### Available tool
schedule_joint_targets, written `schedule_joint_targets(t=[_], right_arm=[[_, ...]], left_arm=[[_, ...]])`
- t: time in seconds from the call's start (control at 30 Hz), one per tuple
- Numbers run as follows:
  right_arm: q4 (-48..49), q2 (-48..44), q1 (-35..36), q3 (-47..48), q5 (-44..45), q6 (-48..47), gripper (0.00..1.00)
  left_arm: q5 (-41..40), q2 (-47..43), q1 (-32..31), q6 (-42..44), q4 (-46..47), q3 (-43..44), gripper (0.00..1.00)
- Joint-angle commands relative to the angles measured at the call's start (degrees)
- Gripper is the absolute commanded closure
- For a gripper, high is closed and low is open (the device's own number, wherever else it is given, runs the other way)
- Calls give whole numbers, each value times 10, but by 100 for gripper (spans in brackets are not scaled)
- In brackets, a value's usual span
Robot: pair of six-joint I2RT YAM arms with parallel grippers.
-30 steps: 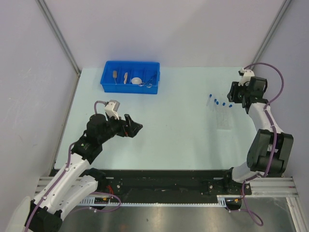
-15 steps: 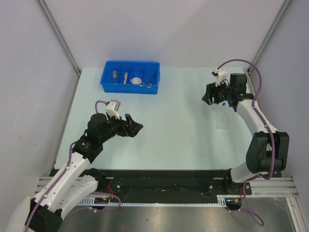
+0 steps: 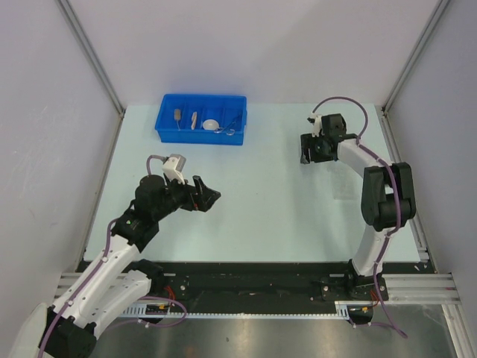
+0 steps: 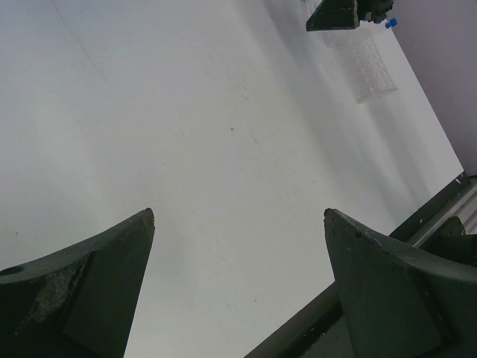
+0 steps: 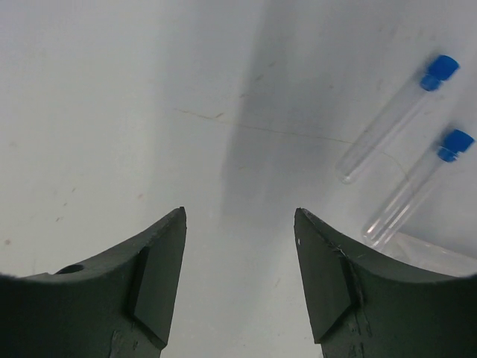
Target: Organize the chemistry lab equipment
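We see the left gripper [image 4: 240,216] wide apart above the counter [image 4: 223,112]; the right gripper [image 5: 238,216], also apart, holds nothing near two blue-capped tubes [image 5: 389,123].

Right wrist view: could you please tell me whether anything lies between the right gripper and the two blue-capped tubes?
Nothing visible does. The right gripper is open and empty. The two blue-capped tubes lie flat on the table ahead of it, off to the right of its fingers, with only bare surface between.

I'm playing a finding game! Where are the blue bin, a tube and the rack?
Bin [image 3: 200,137]: top view, on its front wall.
Tube [image 5: 389,125]: right wrist view, middle of its clear body.
Rack [image 4: 365,68]: left wrist view, middle of its grid.
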Motion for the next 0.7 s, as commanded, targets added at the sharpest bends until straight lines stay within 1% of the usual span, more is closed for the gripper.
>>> schedule_joint_targets(t=[0.0, 0.07, 0.13, 0.2, 0.23, 0.37, 0.47, 0.53, 0.57, 0.67], right_arm=[[10, 22, -1, 58, 112, 52, 36], [-2, 51, -1, 77, 119, 54, 38], [-11, 81, -1, 112, 145, 56, 43], [-27, 101, -1, 137, 170, 57, 44], [-30, 114, -1, 153, 180, 57, 47], [-34, 132, -8, 168, 220, 58, 49], [-34, 140, -14, 175, 233, 59, 50], [-34, 142, -16, 175, 235, 57, 51], [-34, 144, -18, 175, 235, 57, 54], [-36, 149, -19, 173, 232, 57, 54]], left_arm=[[-1, -1, 5, -5, 9, -3, 0], [-1, 1, 5, -4, 8, -2, 0], [-2, 2, 5, -3, 7, -2, 0], [-5, 3, 5, -1, 6, -1, 0], [-6, 3, 5, 0, 5, -1, 0], [-11, 7, 5, 1, 6, -2, 0], [-7, 15, 5, 2, 9, -1, 0], [-7, 22, 5, 3, 12, 1, 0], [-6, 23, 5, 3, 13, 2, 0], [-5, 25, 5, 3, 16, 3, 0]])
